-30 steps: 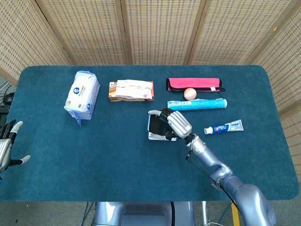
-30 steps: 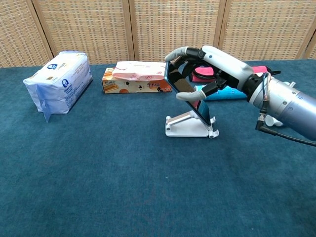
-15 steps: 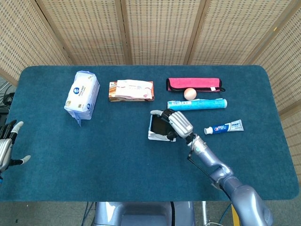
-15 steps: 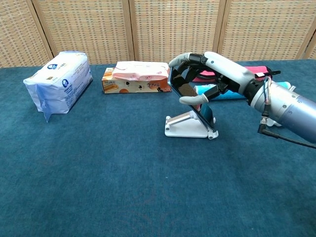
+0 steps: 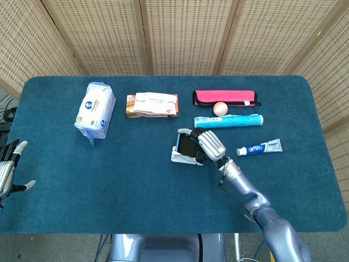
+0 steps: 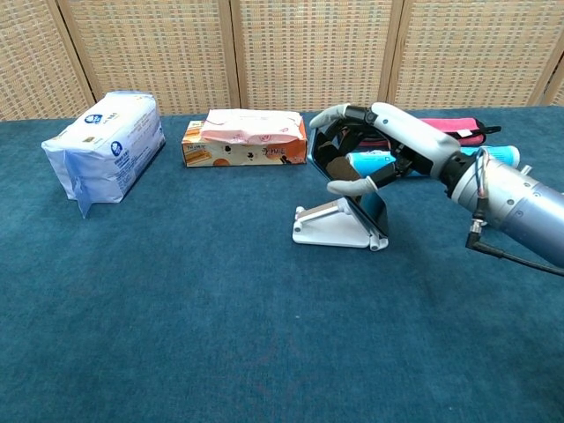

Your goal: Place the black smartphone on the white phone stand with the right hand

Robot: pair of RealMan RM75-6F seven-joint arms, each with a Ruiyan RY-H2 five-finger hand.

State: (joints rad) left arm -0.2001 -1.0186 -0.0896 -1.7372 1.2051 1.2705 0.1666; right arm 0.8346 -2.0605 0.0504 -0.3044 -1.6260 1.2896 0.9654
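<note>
The black smartphone [image 6: 339, 163] [image 5: 187, 146] leans tilted on the white phone stand [image 6: 328, 227] [image 5: 179, 159], its lower edge at the stand's front lip. My right hand [image 6: 374, 145] [image 5: 209, 144] grips the phone, fingers curled over its top edge and the thumb against its front face. Far off at the table's left edge, my left hand [image 5: 10, 169] hangs with its fingers spread and nothing in it; the chest view does not show it.
A white-and-blue tissue pack [image 5: 95, 109] lies at the left, a pink-and-orange packet [image 5: 152, 105] behind the stand. A red pouch [image 5: 224, 97], a small ball [image 5: 220, 108], a blue tube [image 5: 229, 120] and a toothpaste tube [image 5: 259, 147] lie to the right.
My right hand and the phone have shifted slightly right and lower, and the phone now rests more fully against the stand. The stand slid a little. The left hand has not moved.
</note>
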